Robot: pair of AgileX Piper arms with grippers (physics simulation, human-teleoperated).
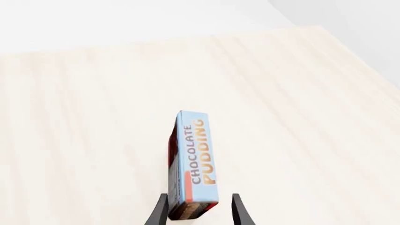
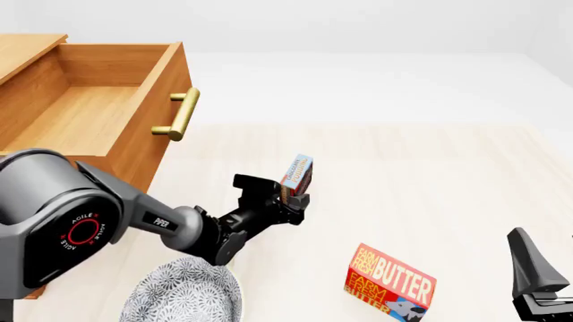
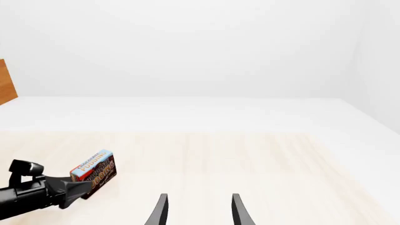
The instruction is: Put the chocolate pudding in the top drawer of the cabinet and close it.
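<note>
The cabinet [image 2: 36, 100] stands at the far left of the front view, and its top drawer [image 2: 98, 114] is pulled out wide, showing a bare wooden floor, with the brass bar handle [image 2: 176, 114] on its front panel facing the table [image 2: 430, 181]. The left arm [image 2: 107, 221] reaches forward from the lower left over a grey patterned plate [image 2: 184, 295] at the near edge. A red butter box [image 2: 390, 282] stands on the table near the front, right of centre. The left gripper [image 2: 294, 196] is open around the chocolate pudding [image 2: 297, 174], which stands on edge on the table, to the right of the drawer and outside it; in the left wrist view the box's [image 1: 195, 159] near end sits between the two fingers [image 1: 159, 211]. The right gripper [image 3: 198, 211] hangs low at the right, its jaws spread apart with nothing between them.
</note>
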